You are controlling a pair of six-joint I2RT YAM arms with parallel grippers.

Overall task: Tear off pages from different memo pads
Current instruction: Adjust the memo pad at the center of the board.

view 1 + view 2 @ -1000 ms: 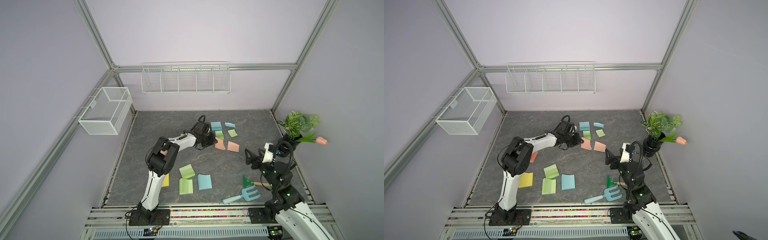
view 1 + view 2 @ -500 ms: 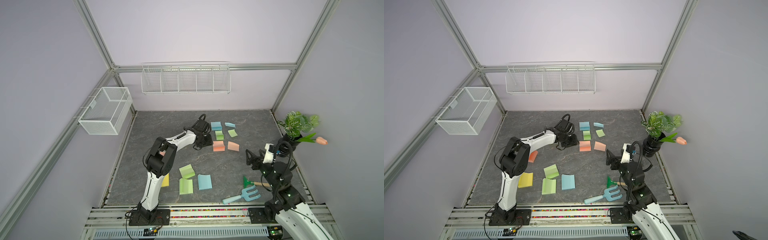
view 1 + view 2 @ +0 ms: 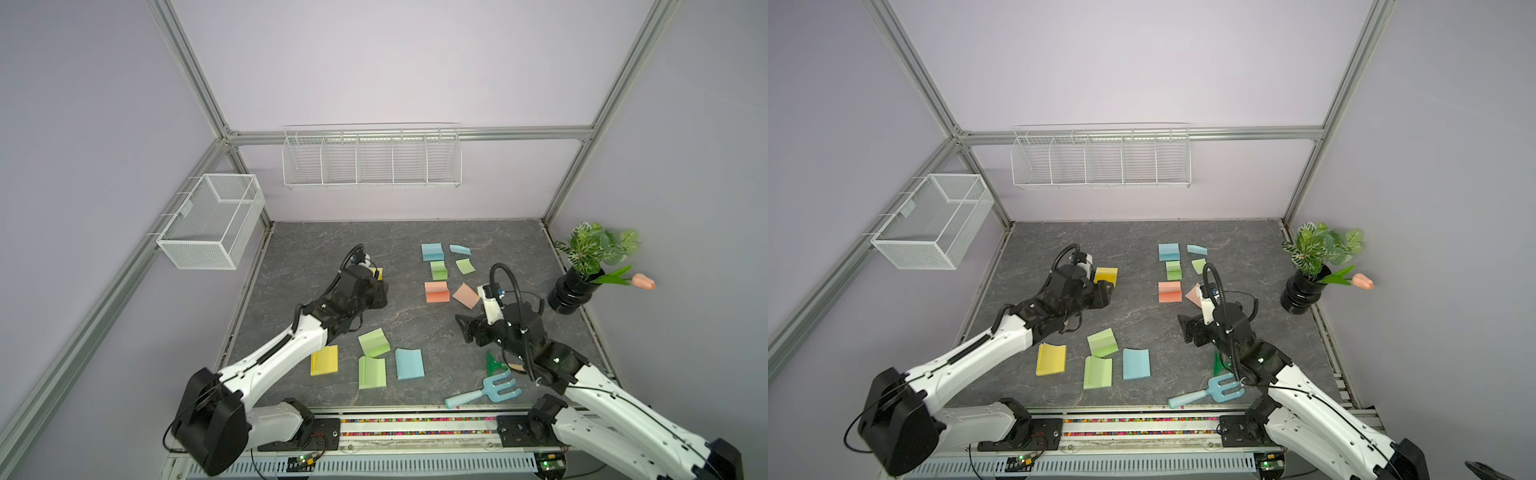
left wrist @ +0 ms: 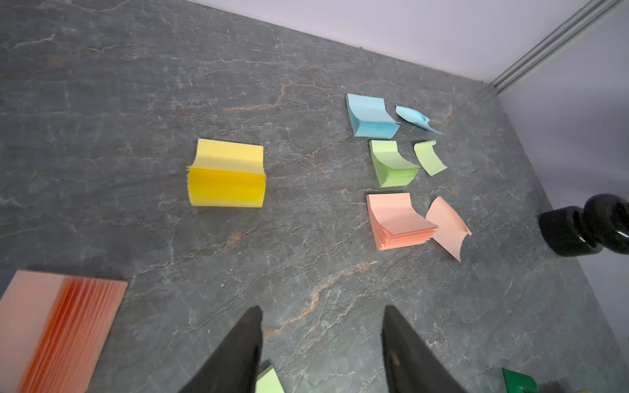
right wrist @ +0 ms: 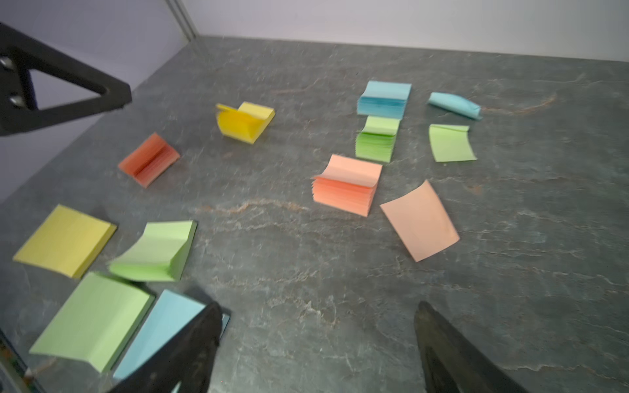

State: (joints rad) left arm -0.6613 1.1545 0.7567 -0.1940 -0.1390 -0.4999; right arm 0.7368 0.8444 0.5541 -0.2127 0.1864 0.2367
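Observation:
Several memo pads lie on the dark table. A blue pad, a green pad and a salmon pad form a column at the back. Beside each lies a loose page: blue and curled, green, salmon. A yellow pad sits just beyond my left gripper, which is open over bare table. Another salmon pad lies beside it. My right gripper hovers open and empty, right of centre.
Near the front lie a yellow pad, two green pads and a blue pad. A blue toy fork lies front right. A black vase with a plant stands at the right edge. Wire baskets hang on the walls.
My left gripper has opened, let go of the salmon pad in the column and drawn back leftward to the yellow pad. The right arm has moved leftward and down.

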